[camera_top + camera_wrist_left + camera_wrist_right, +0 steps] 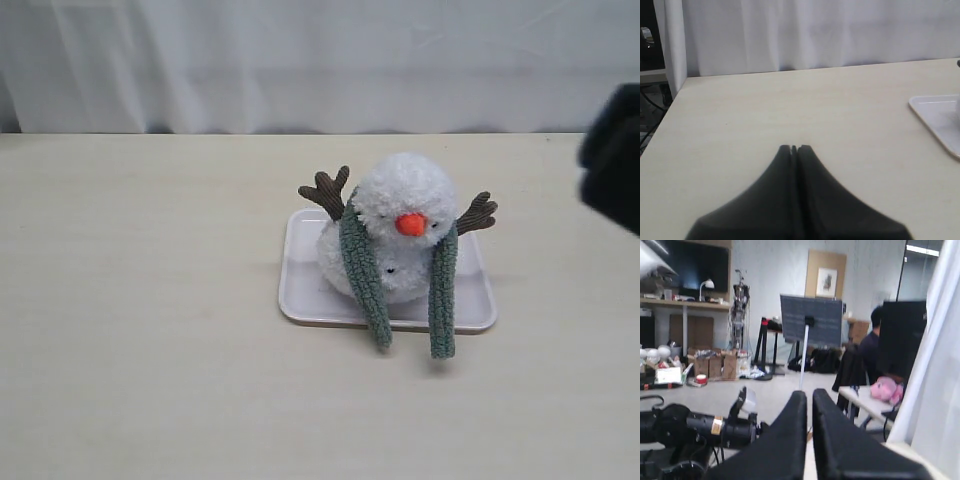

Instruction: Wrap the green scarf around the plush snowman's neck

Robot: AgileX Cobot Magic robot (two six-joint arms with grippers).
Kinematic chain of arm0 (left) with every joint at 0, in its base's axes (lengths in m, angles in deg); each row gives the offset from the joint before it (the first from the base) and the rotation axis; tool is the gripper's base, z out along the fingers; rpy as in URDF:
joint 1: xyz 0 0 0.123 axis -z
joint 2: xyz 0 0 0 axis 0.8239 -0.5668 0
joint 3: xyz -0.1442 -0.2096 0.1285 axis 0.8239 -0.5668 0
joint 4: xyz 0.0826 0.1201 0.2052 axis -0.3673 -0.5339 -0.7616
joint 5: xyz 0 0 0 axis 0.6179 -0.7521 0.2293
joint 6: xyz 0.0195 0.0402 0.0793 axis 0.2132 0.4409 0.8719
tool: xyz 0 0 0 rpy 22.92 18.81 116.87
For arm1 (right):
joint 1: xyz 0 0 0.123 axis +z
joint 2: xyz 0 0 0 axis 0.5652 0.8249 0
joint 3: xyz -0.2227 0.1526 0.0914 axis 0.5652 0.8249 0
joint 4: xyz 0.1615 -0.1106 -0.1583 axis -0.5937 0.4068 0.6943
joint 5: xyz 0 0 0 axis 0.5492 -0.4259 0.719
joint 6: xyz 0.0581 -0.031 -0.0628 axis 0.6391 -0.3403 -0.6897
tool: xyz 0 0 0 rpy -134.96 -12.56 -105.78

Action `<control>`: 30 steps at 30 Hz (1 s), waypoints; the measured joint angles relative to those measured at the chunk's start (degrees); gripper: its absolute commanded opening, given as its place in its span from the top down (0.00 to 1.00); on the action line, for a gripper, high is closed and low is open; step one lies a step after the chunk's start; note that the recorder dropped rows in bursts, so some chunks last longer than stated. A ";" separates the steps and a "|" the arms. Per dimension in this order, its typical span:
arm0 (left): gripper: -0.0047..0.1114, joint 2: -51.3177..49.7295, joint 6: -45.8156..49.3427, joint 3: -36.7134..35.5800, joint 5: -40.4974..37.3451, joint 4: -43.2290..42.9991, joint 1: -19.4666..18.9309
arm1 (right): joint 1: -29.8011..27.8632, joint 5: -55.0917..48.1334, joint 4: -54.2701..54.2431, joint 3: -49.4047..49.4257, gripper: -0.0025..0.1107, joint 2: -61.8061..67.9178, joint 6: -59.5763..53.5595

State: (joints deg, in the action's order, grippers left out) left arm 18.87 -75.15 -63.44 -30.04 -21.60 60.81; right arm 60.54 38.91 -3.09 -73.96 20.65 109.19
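Though fluffy and round, the snowman (405,190) wears a ribbed scarf (362,270).

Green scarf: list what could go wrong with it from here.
1. The green scarf only hangs in two loose, uncrossed strands down the plush snowman's front, so a nudge might slide it off.
2. Both ends reach past the tray's front edge onto the table, where a passing arm could snag them and drag the scarf or tip the toy.
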 measured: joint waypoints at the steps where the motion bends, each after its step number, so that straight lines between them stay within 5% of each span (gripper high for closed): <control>1: 0.96 0.00 0.00 0.00 0.00 0.00 0.00 | 0.00 0.00 -0.30 0.00 0.94 -1.46 0.00; 30: 0.96 0.00 0.00 0.00 0.00 0.00 0.00 | 0.00 0.00 -4.10 0.00 0.94 -18.51 0.00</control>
State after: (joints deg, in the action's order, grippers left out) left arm 18.87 -75.15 -63.44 -30.04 -21.60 60.81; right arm 60.54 38.91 -7.20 -73.96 2.14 109.19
